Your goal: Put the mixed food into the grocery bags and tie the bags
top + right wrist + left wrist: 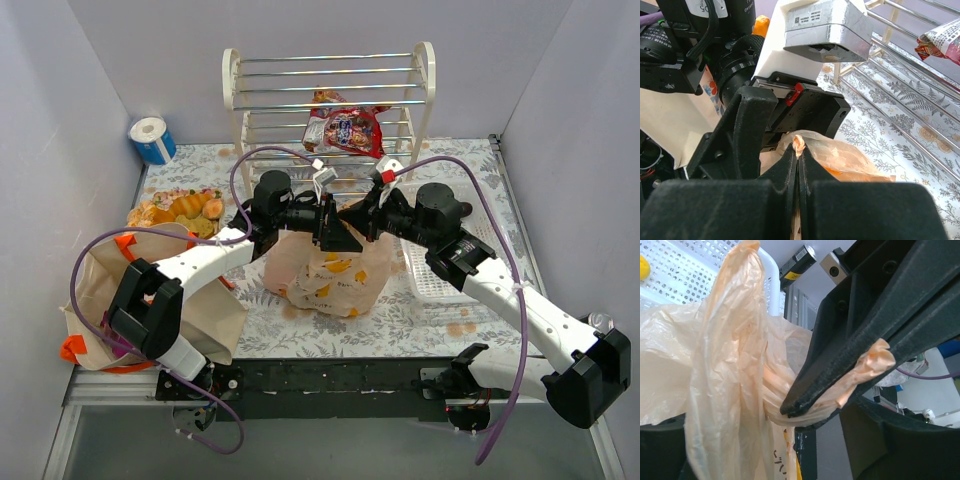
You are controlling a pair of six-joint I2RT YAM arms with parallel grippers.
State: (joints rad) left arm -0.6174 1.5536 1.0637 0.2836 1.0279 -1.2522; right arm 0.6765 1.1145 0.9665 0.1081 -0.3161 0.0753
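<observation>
The peach-orange plastic bag stands filled at the table's middle, yellow shapes showing through. My left gripper is closing on one twisted handle strip of the plastic bag above it. My right gripper is shut on another bunched strip of the plastic bag, tip to tip with the left. The beige canvas tote with orange handles stands open at the left. A red snack packet lies on the rack. What is inside either bag is hidden.
A white wire rack stands at the back. A tray of golden pastries lies back left, with a blue-wrapped paper roll behind it. The white lattice basket lies under my right arm, a yellow item in it.
</observation>
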